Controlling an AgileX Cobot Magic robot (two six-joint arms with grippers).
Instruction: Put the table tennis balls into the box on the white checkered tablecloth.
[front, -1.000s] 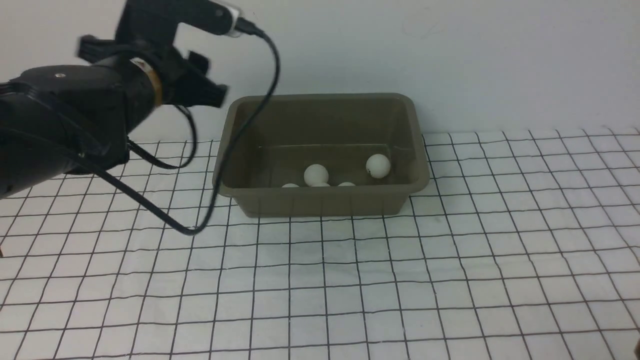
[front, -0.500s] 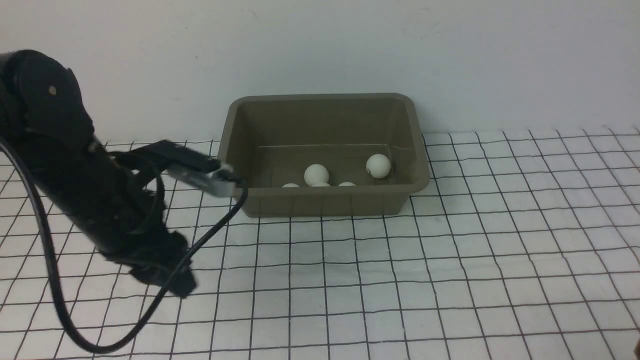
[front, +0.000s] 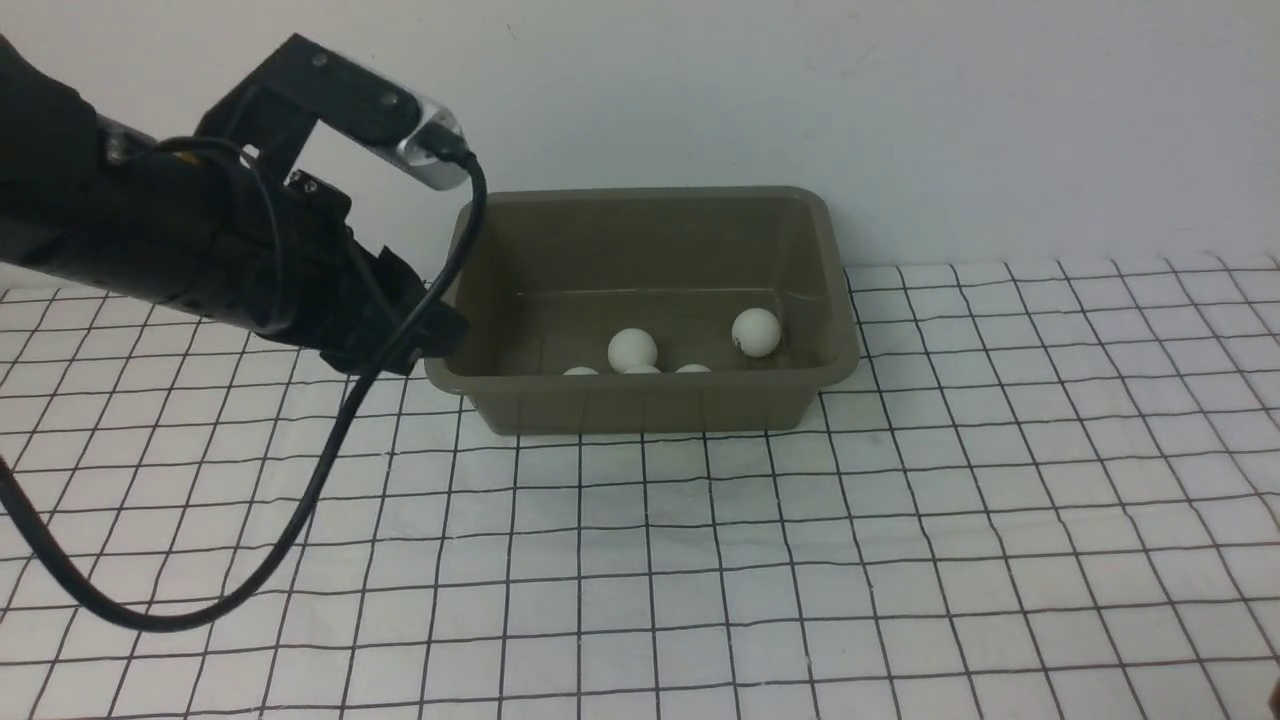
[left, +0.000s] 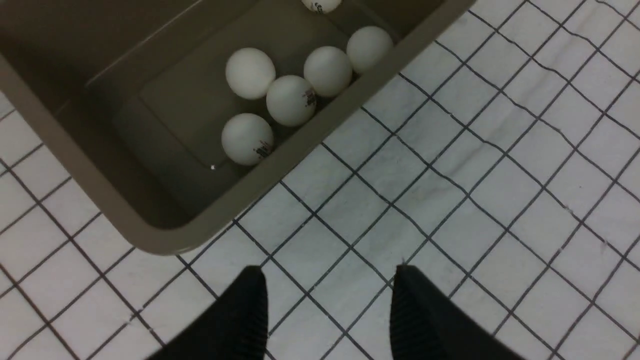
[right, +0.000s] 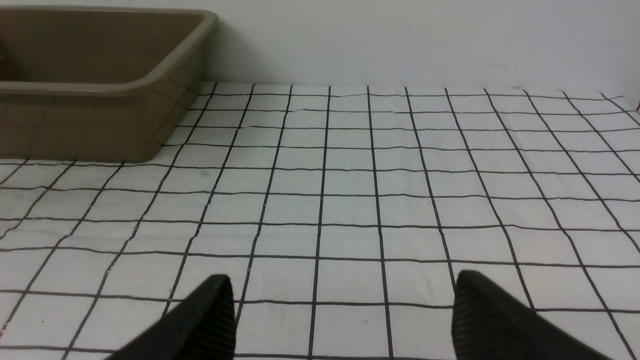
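Six balls (left: 291, 100), one box (left: 165, 240)

White balls (left: 250, 72) (some with dark logos); olive-grey box (front: 640, 400); white cloth (front: 800, 560), thin black grid; black arm (front: 150, 240); pale wall (front: 900, 100).

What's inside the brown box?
The box holds white balls: the left wrist view shows six, one cut off at the picture's edge. From the front, its near wall hides most of three.
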